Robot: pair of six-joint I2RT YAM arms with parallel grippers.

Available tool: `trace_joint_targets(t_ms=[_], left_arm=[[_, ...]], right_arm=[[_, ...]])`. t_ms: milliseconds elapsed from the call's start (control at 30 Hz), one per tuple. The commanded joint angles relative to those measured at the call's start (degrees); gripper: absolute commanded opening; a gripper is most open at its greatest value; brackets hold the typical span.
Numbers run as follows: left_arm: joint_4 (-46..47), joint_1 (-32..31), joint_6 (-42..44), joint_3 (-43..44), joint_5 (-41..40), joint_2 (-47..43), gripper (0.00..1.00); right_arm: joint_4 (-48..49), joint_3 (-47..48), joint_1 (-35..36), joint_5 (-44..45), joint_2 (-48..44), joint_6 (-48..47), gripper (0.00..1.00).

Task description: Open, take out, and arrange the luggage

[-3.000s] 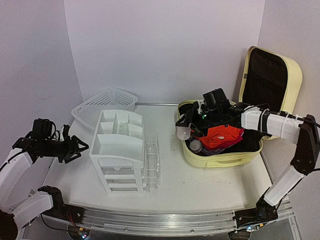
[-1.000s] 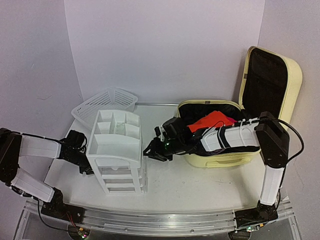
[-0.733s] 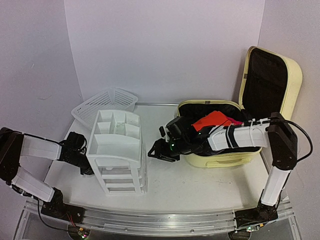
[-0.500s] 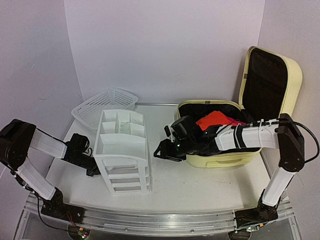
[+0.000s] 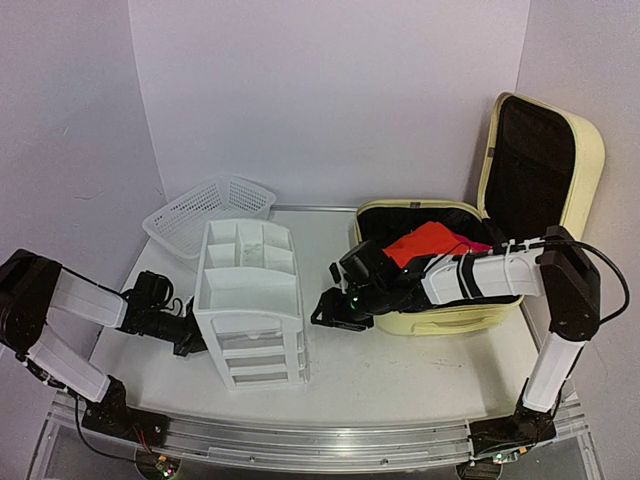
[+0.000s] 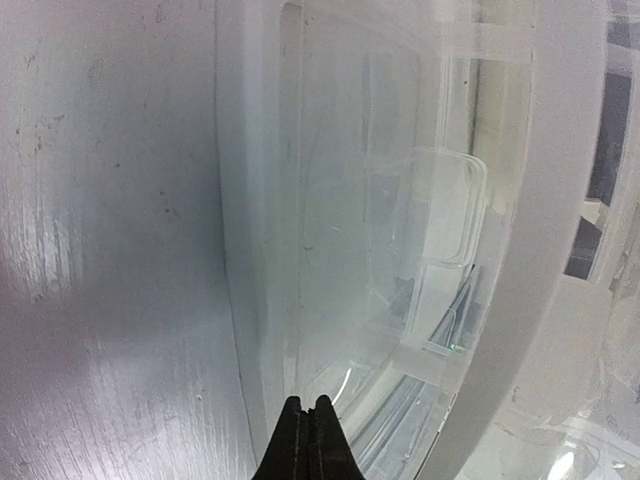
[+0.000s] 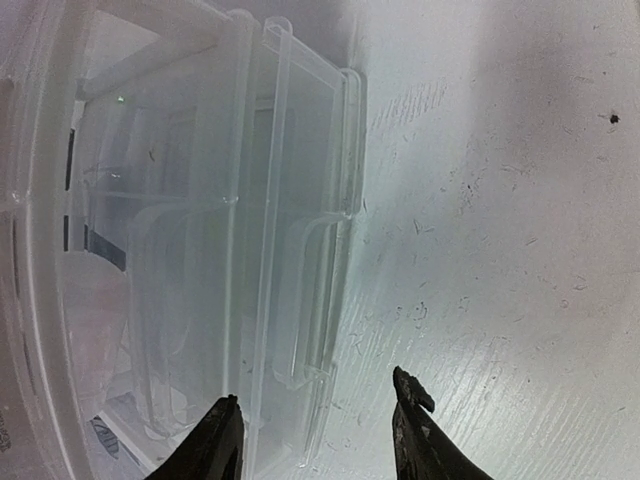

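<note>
The luggage [image 5: 440, 318], a pale yellow suitcase, lies open at the right with its black-lined lid [image 5: 545, 160] standing upright. A red cloth [image 5: 430, 240] shows inside it. My right gripper [image 5: 322, 312] hovers low over the table between the luggage and the white drawer organizer [image 5: 250, 290]. In the right wrist view that gripper [image 7: 320, 420] is open with nothing between its fingers, next to the clear drawer fronts [image 7: 300, 250]. My left gripper [image 5: 190, 342] is at the organizer's left side. Seen from its wrist, the left gripper [image 6: 307, 420] is shut and empty, its tips at the clear drawer wall [image 6: 330, 250].
A white mesh basket [image 5: 205, 215] sits at the back left behind the organizer. Side walls stand close on the left and right. The right arm reaches across the front of the luggage.
The right gripper left the luggage, came down beside the organizer, then opened wider and backed off rightward. The left gripper shut against the organizer's left side. The pulled-out drawers are pushed in; the organizer slid right.
</note>
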Motion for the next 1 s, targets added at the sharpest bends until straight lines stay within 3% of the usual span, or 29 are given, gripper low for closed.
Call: trace_joint_targets(t_ms=[0, 167, 433, 600, 967], left_arm=[[2.14, -0.36, -0.21, -0.47, 3.62, -2.86, 0.00], [3.72, -1.32, 0.08, 2.24, 7.24, 2.89, 0.00], [14.59, -4.31, -4.91, 3.71, 9.25, 9.87, 0.00], [15.20, -4.27, -4.62, 3.25, 8.55, 10.16, 0.00], [15.25, -4.27, -5.03, 2.53, 6.80, 10.86, 0.00]], right_arm=[[0.88, 1.93, -0.17, -1.62, 0.65, -0.05, 0.50], [4.15, 3.93, 0.58, -5.56, 2.85, 1.56, 0.46], [4.75, 5.43, 3.26, -4.12, 2.72, 2.40, 0.45], [-8.55, 5.41, 2.77, 7.41, 0.02, -0.24, 0.60], [-13.58, 13.81, 3.90, 7.60, 7.17, -3.54, 0.59]])
